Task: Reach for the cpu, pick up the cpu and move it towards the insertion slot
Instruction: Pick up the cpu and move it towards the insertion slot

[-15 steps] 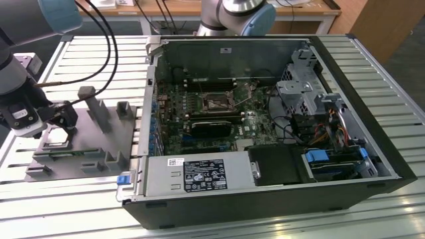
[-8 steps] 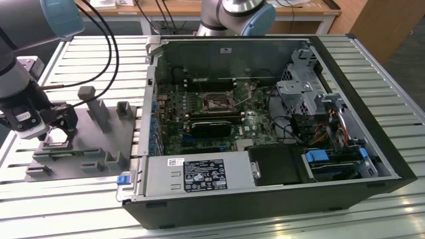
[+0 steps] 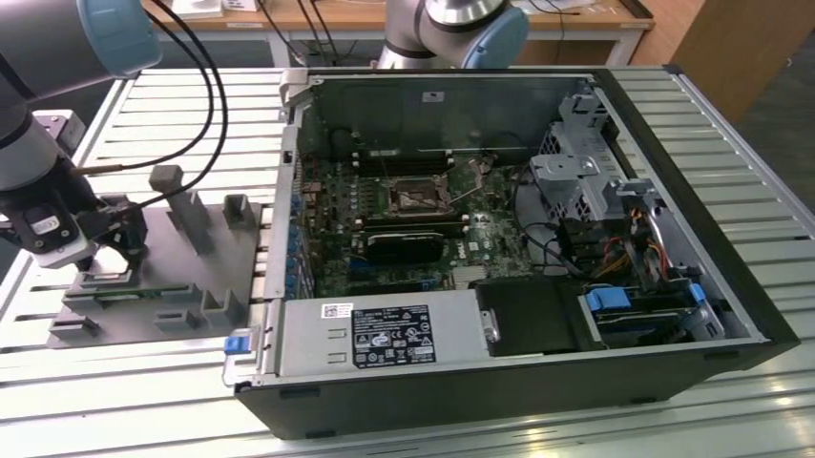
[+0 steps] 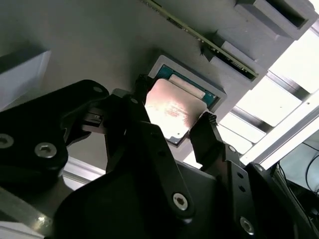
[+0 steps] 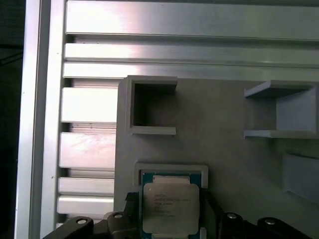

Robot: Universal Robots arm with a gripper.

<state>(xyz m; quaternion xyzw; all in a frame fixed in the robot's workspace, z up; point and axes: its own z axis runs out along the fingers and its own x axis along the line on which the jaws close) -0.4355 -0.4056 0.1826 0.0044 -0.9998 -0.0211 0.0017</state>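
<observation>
Jaws of black gripper (image 4: 174,105) sit open around silvery square cpu (image 5: 171,206) over grey plastic fixture's (image 3: 172,296) square pocket (image 5: 169,170); slatted metal table (image 3: 166,110), open computer case (image 3: 720,205) at three o'clock.

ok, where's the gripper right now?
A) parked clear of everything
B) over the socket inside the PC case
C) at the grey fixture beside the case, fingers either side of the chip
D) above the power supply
C: the gripper sits over the grey fixture, to the exterior view's left of the case, and in the second wrist view its fingers are either side of the chip.
</observation>
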